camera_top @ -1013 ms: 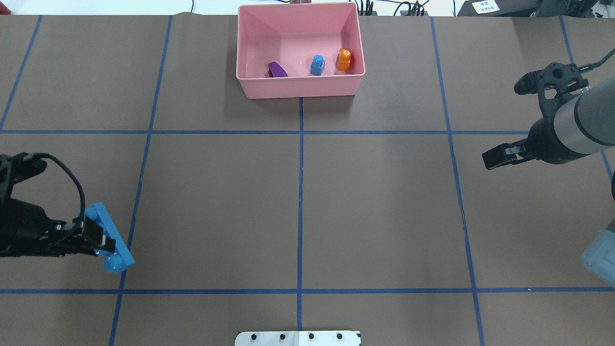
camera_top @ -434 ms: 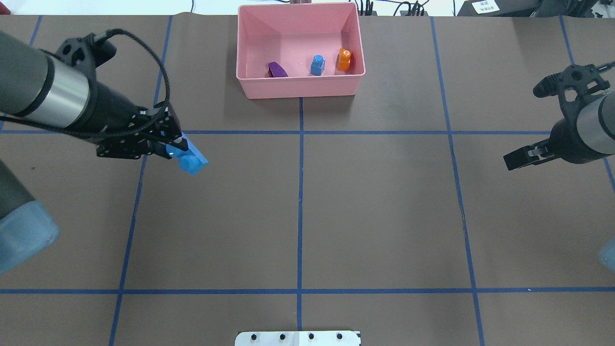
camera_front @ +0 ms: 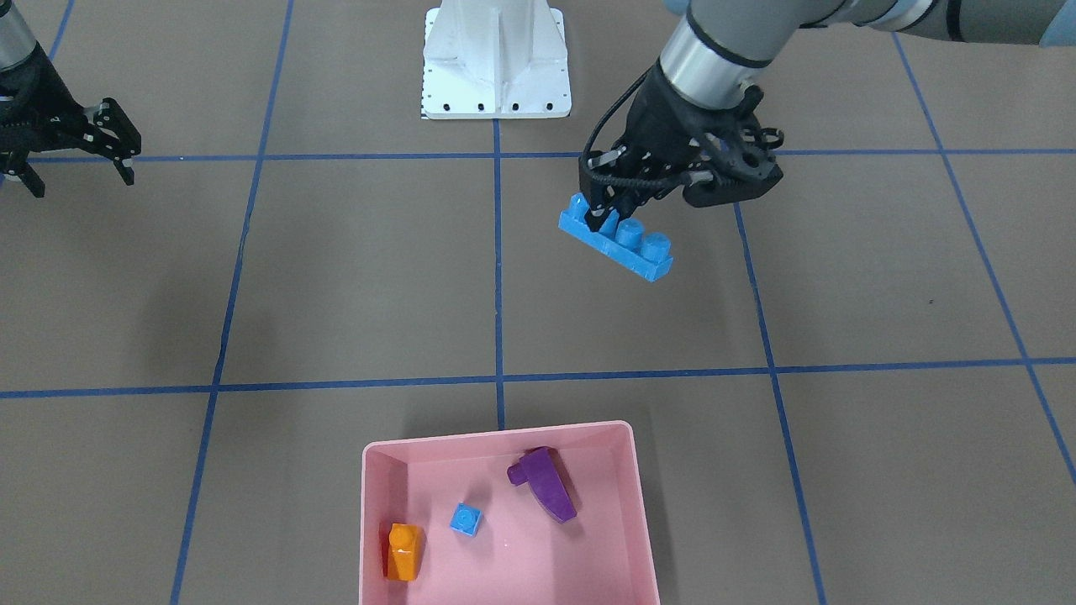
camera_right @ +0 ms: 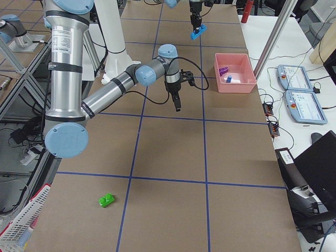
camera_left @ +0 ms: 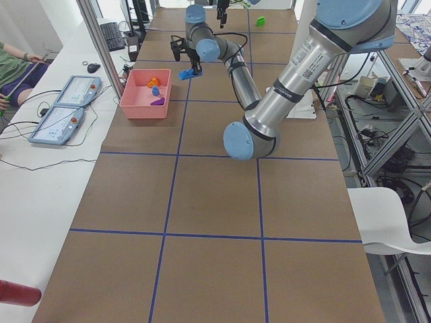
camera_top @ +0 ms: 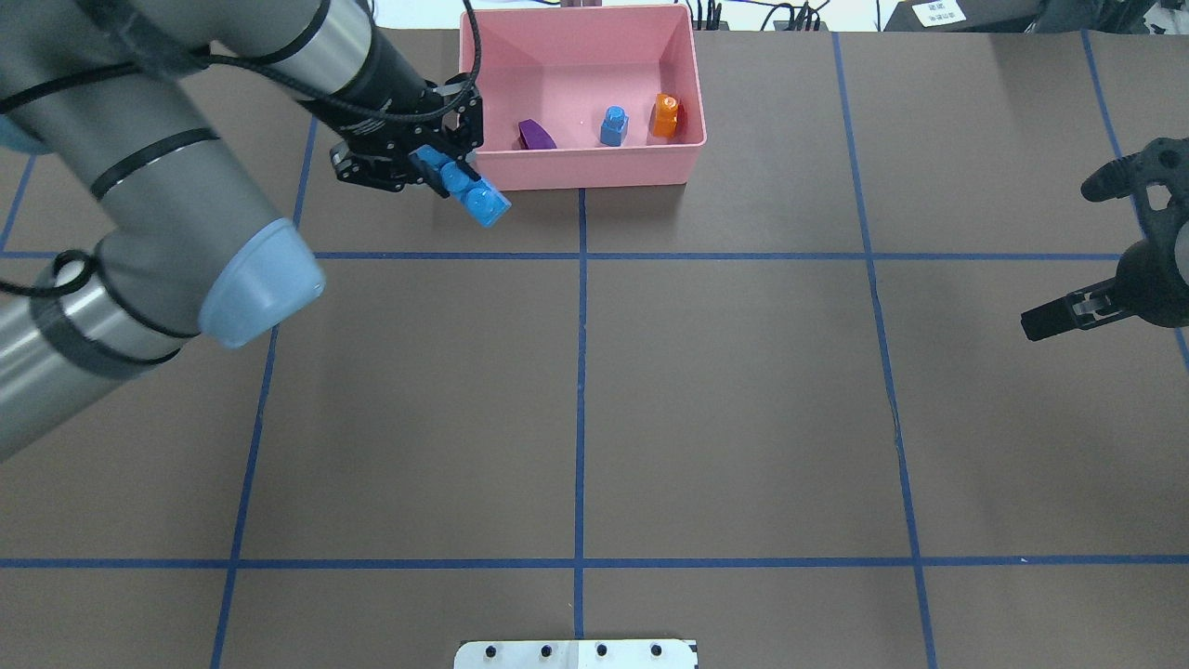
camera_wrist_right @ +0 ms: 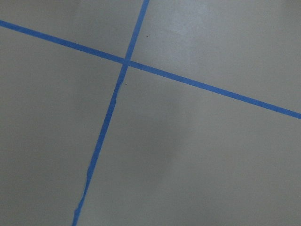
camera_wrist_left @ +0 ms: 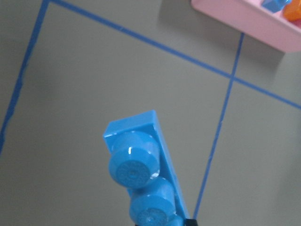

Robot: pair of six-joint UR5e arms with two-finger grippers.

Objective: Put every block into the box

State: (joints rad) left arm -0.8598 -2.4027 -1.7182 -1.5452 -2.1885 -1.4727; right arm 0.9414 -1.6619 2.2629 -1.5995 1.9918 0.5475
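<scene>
My left gripper (camera_top: 437, 172) is shut on the long blue four-stud block (camera_top: 472, 195) and holds it in the air, tilted, just outside the near left corner of the pink box (camera_top: 581, 169). The block also shows in the front view (camera_front: 619, 239) and the left wrist view (camera_wrist_left: 141, 174). In the box (camera_front: 496, 432) lie the purple wedge (camera_top: 536, 135), the small blue cube (camera_top: 613, 126) and the orange block (camera_top: 665, 114). The green block (camera_right: 107, 200) lies on the table far towards my right end. My right gripper (camera_front: 80, 178) is open and empty, far right of the box.
The white robot base (camera_front: 496, 59) stands at the near middle edge. Blue tape lines grid the brown table. Tablets and cables lie on the white bench behind the box (camera_right: 236, 84).
My left arm has carried the long blue block from the near left of the table up to the box's near left corner. My right arm has drawn back further to the right.
</scene>
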